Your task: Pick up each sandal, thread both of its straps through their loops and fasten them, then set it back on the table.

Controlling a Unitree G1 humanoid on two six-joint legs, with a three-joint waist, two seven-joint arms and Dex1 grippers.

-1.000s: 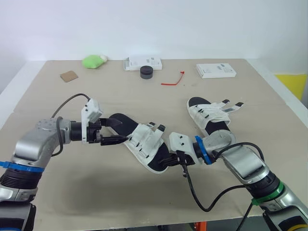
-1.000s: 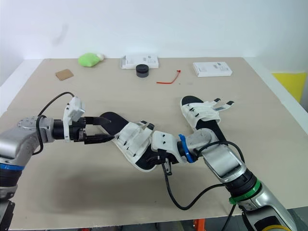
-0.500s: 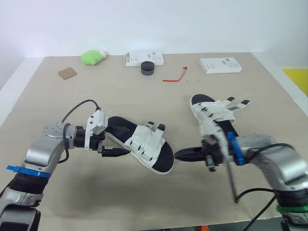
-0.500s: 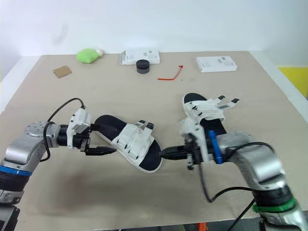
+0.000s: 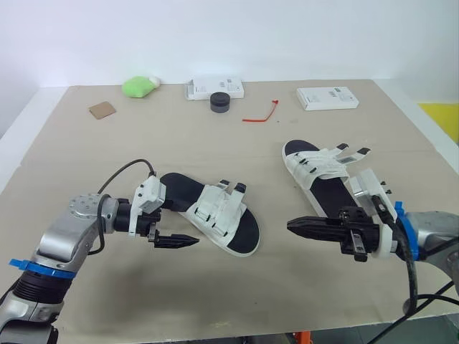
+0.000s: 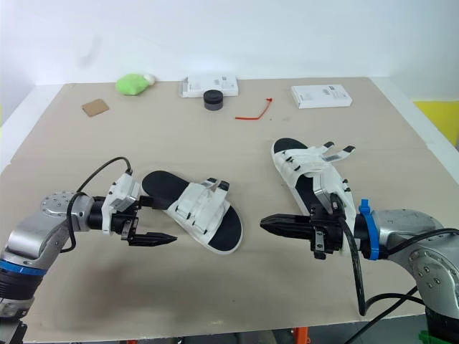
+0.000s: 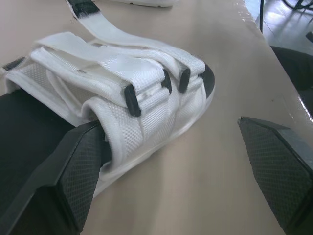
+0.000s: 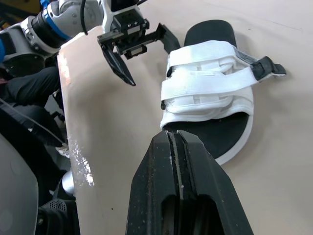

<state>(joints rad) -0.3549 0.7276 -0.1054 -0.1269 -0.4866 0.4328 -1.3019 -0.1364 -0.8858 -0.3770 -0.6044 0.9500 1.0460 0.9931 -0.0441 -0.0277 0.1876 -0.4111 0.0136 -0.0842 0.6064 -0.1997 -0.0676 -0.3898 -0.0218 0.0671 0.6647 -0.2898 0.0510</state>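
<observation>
The near sandal (image 5: pixel 213 212), black sole with white straps, lies flat on the table left of centre; its two straps (image 7: pixel 112 81) run through black loops and lie closed. My left gripper (image 5: pixel 179 225) stands open at the sandal's heel side, one finger (image 7: pixel 78 171) against the sandal's edge, the other out over bare table. The second sandal (image 5: pixel 320 172) lies to the right with its strap ends (image 5: pixel 350 153) sticking out loose. My right gripper (image 5: pixel 292 226) is shut and holds nothing, pointing at the near sandal's toe from a short distance, apart from it.
Along the far edge lie a green lump (image 5: pixel 139 88), a white box (image 5: pixel 214 88), a black round tin (image 5: pixel 219 104), a red tie (image 5: pixel 259 115), another white box (image 5: pixel 328 97) and a brown card (image 5: pixel 102 110). The table's front edge is well behind both grippers.
My right gripper has drawn back to the right, away from the near sandal's toe. The left gripper has shifted beside the heel, and the sandal now rests flat.
</observation>
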